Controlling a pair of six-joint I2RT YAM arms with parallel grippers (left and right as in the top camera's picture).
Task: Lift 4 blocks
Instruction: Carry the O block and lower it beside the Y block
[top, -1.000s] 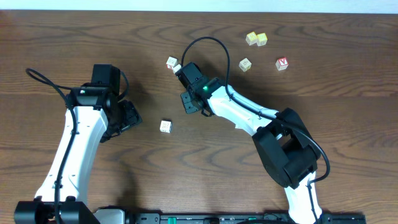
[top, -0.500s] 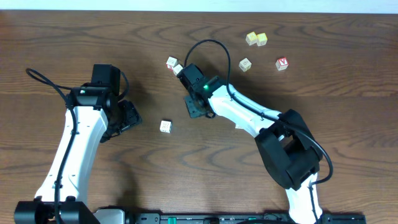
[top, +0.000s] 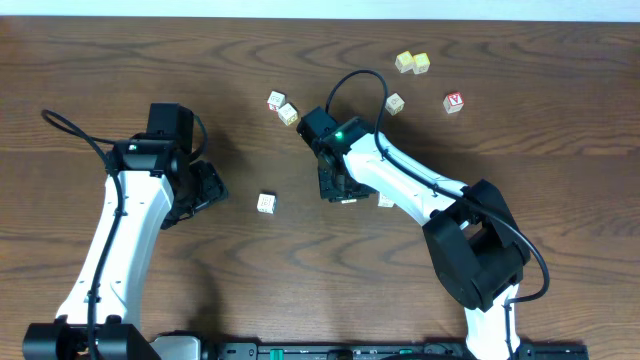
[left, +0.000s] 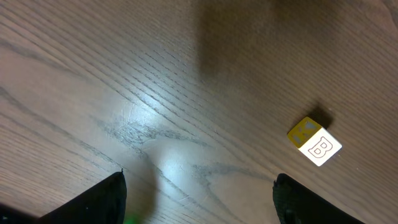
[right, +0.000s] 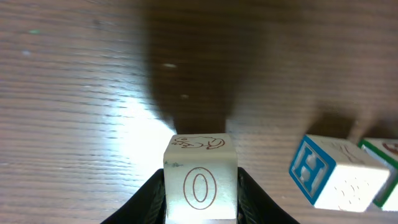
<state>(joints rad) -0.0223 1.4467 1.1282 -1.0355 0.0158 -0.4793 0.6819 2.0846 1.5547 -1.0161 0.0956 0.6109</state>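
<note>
Clamping a whitish wooden alphabet cube marked O (right: 200, 180) between both fingers, the right gripper (top: 338, 188) sits near the middle of the brown wooden table (top: 120, 60). Just right of that cube stands a whitish cube with a blue H (right: 333, 177). The left gripper (top: 207, 188) hovers with fingers spread wide and empty, and a whitish B-lettered cube (left: 314, 142) lies apart on the table ahead of it.

The worktop (top: 560, 120) is dark brown woodgrain. The cream block (right: 200, 177) bears a brown O; the white block (right: 329, 177) at three o'clock, a blue H.
</note>
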